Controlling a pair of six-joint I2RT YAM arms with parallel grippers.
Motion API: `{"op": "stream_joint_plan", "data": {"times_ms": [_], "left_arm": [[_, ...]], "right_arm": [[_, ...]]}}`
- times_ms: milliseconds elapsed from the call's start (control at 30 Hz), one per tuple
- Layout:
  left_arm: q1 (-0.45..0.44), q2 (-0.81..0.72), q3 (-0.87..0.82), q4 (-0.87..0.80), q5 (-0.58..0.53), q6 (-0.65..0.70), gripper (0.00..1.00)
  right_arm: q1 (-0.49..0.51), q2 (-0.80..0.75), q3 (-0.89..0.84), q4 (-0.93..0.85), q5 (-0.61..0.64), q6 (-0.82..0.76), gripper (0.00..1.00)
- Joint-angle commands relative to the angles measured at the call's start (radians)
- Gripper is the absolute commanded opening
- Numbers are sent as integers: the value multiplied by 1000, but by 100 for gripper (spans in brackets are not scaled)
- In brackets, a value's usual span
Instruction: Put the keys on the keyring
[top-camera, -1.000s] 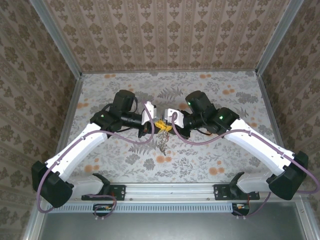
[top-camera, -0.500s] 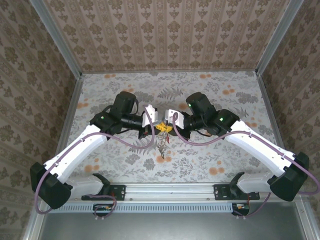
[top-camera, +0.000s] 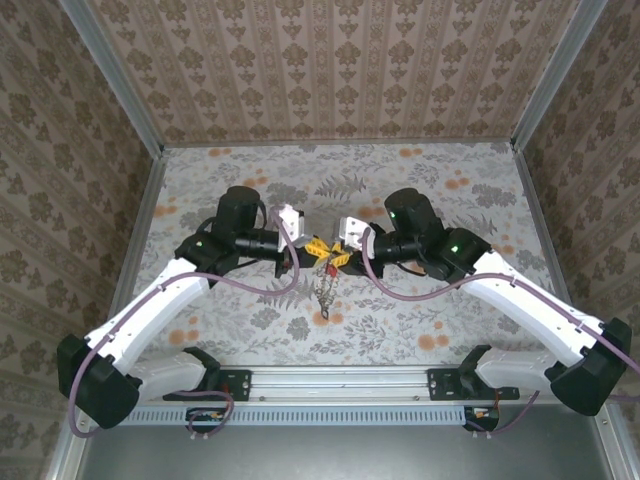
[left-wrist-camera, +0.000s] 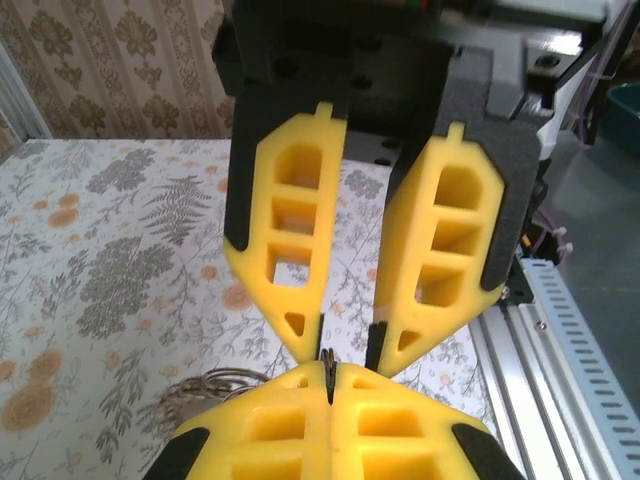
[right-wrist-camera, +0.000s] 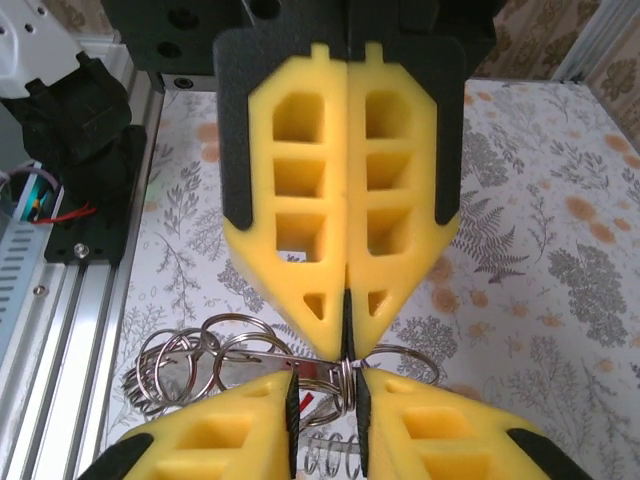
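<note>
**Position of the work.** The keyring (right-wrist-camera: 345, 378) is held in the air between the two grippers, above the middle of the table (top-camera: 450, 190). The keys (top-camera: 324, 290) hang below it in a short dangling bunch, clear of the table top. From the right wrist, several linked wire loops (right-wrist-camera: 178, 368) trail to one side of the keyring. A red piece (right-wrist-camera: 312, 400) sits just under it.

**Left gripper.** The left gripper (top-camera: 316, 245) is fully closed. Its yellow fingertips pinch the thin wire of the keyring and carry the weight of the bunch.

**Right gripper.** The right gripper (top-camera: 338, 258) faces the left one tip to tip. Its jaws stand a narrow way apart. The keyring wire passes through that gap, close to one finger, and is not clamped from both sides. Treat this gripper as slack, not gripping.

**Progress.**
- Done, as judged: the keys seen in the bunch appear threaded, since they hang together from the one held point.
- Not confirmed: the pictures are too small to show whether every key is fully round the wire, or whether the end of the keyring has sprung back flush.
- Left, as judged: check the seating, then lower the bunch to the table and release it.
</note>
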Motion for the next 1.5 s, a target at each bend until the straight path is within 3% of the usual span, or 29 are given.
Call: {"op": "stream_joint_plan", "data": {"times_ms": [0,233,300,367,433,567,600,667,800,1333,1467], "left_arm": [[10,-26,-16,145,92,-77,0],[9,-35,-58,251,121,-127,0],[8,-36,-63,257,123,-128,0],[8,-39,-69,259,126,-125,0],[10,-43,-73,254,139,-118,0],[26,-43,2,-30,123,62,0],[32,-40,19,-99,105,101,5],[36,-32,44,-206,45,159,26],[33,-17,62,-273,9,187,37],[-44,37,97,-162,-144,62,38],[-79,43,93,-150,-149,79,33]], "right_arm": [[-8,-15,-23,52,-39,41,26],[-19,-20,-36,65,-49,68,25],[-24,-21,-39,81,-60,80,17],[-30,-17,-38,85,-71,84,3],[-33,-15,-33,78,-71,78,0],[-33,-8,-2,7,-53,31,0],[-31,-6,8,-15,-45,21,0],[-29,0,28,-58,-31,-9,0],[-25,10,59,-91,-15,-36,0],[21,59,97,-137,27,-54,0],[21,60,94,-113,22,-40,0]]}}
